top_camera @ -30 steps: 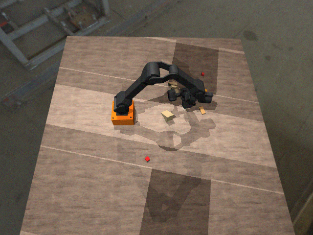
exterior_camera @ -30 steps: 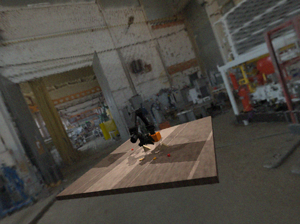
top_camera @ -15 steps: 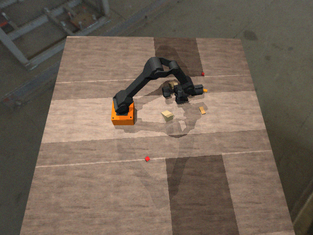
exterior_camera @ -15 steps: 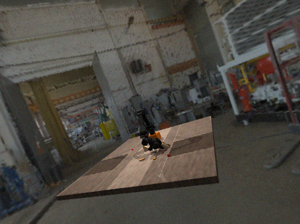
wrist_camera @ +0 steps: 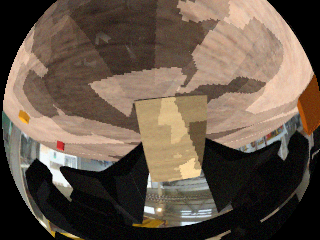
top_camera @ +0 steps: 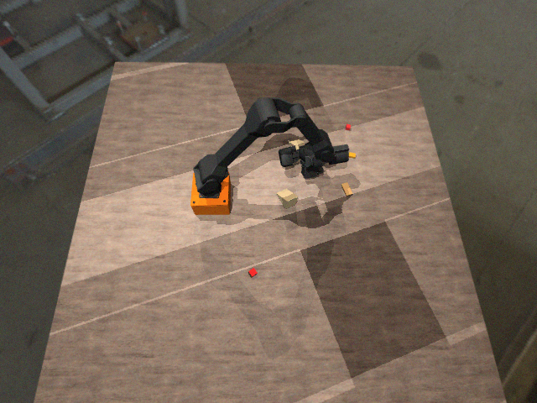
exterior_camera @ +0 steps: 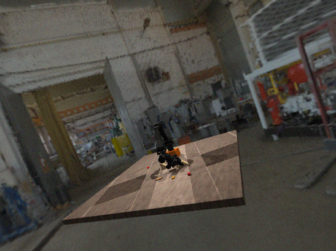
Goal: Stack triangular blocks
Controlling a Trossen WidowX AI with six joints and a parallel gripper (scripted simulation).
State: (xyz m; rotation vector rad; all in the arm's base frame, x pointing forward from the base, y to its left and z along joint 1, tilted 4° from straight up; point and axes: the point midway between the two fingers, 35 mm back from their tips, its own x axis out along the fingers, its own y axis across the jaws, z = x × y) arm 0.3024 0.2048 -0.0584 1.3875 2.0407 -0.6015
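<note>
A pale tan triangular block (wrist_camera: 172, 135) (top_camera: 297, 143) (exterior_camera: 184, 162) is between the fingers of my gripper (wrist_camera: 171, 141). In the wrist view the black fingers meet its two sides, so the gripper looks shut on it. In the top view the hand covers part of this block and hides the fingertips. Whether the block's underside touches the table cannot be told. The other triangular block (top_camera: 287, 197) (exterior_camera: 162, 164) sits on the table, apart from the hand, between it and the table's near side in the top view, with a sloped face showing.
The table (top_camera: 173, 338) also bears a flat orange-tan piece (top_camera: 346, 189) (exterior_camera: 159, 178), a small yellow piece (top_camera: 352, 154) (wrist_camera: 24, 116) beside the hand, a red cube (top_camera: 348, 127) (wrist_camera: 60, 145) beyond it and another red cube (top_camera: 252, 272). The orange arm base (top_camera: 211, 205) stands left.
</note>
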